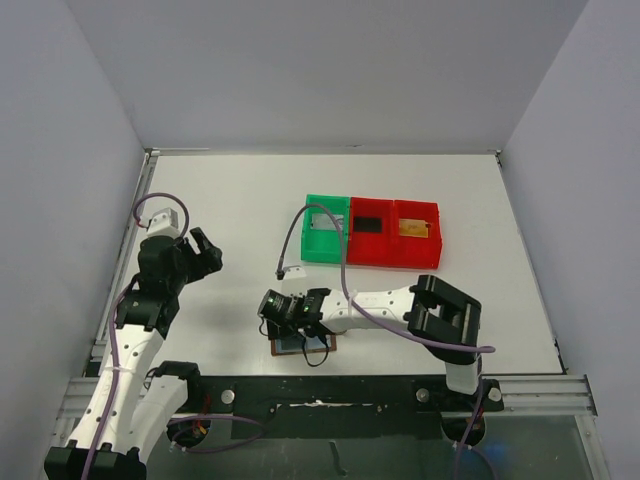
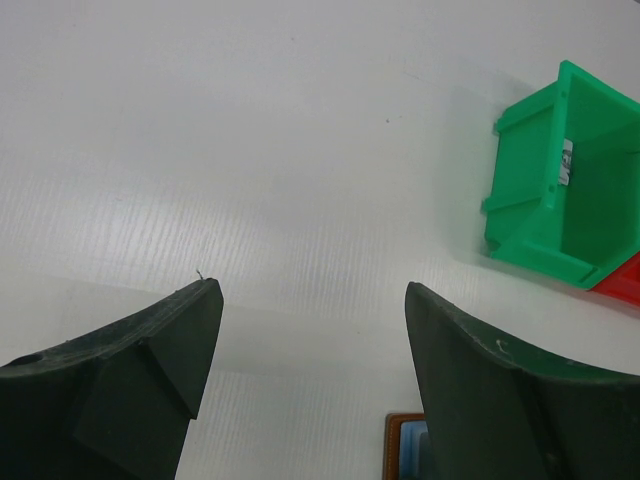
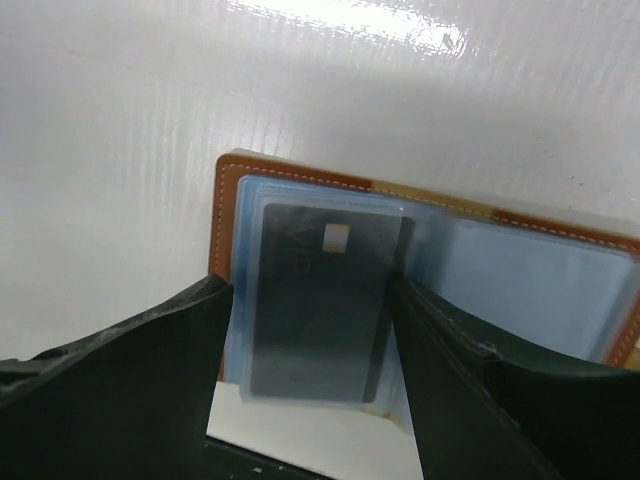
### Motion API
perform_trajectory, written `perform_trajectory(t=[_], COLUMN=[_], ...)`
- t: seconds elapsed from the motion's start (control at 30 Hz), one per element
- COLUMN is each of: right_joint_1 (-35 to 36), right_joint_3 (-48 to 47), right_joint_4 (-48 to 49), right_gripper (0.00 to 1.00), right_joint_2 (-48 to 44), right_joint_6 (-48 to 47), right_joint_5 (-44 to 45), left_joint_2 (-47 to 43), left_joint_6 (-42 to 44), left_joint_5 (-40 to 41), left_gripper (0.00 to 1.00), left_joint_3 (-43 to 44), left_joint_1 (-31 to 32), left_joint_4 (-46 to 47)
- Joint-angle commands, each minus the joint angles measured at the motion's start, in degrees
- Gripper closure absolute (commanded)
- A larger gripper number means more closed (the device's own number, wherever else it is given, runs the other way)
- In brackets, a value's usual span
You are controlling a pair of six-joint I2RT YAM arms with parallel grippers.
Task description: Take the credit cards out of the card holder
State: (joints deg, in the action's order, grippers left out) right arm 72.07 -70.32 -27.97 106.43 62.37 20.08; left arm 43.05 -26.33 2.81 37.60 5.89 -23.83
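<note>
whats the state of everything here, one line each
card holder: lying open
grey card: still sleeved in the holder
black card: out, in a red tray
golden card: out, in the other red tray
green tray: upright, contents unclear
left gripper: open, empty
right gripper: fingers flank grey card, grip unclear

You are getting wide open table [image 1: 230, 200] to the left of the green tray [image 1: 325, 250]. It and the red trays [image 1: 393, 252] are blocking the far middle. Your right gripper [image 3: 310, 290] is straddling the card holder [image 3: 290, 185], its spread fingers [image 3: 150, 380] crowding the sleeved grey card [image 3: 320, 340]. The left gripper [image 2: 312, 290] is hanging spread wide over bare table.
</note>
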Motion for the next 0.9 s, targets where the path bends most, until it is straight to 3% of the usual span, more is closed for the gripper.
perform_trajectory(t=[0.0, 0.17, 0.4, 0.57, 0.7, 0.77, 0.87], right_joint_1=[-0.1, -0.6, -3.0, -5.1, -5.9, -5.9, -4.0], right_joint_3=[-2.3, 0.0, 8.5, 14.7, 17.8, 16.7, 10.9], right_joint_4=[-2.8, -1.4, 12.4, 20.4, 24.1, 22.9, 14.8], right_gripper=[0.35, 0.43, 0.58, 0.63, 0.67, 0.63, 0.45], right_joint_2=[2.7, 1.4, -3.1, -5.6, -7.8, -8.0, -7.0], right_joint_6=[0.7, 0.6, -1.3, -0.6, 0.2, -1.1, -3.2], right_joint_5=[-0.2, -0.8, -7.9, -12.4, -13.4, -12.9, -7.9], left_joint_2=[-0.2, 0.2, 1.8, 2.9, 2.0, 0.9, -2.3], left_joint_6=[0.1, 0.1, 0.7, -4.7, -12.5, -15.2, -17.4], left_joint_5=[0.8, 0.5, -3.2, -11.8, -24.7, -27.6, -26.9], left_gripper=[0.26, 0.26, 0.26, 0.28, 0.40, 0.43, 0.44], left_joint_3=[0.7, 0.5, 0.6, -1.9, -6.9, -8.9, -9.2], left_joint_1=[-0.4, -0.4, -0.4, -0.3, -0.2, -0.1, 0.3], left_joint_4=[1.3, 1.4, 2.3, 3.0, 5.3, 5.6, 3.2])
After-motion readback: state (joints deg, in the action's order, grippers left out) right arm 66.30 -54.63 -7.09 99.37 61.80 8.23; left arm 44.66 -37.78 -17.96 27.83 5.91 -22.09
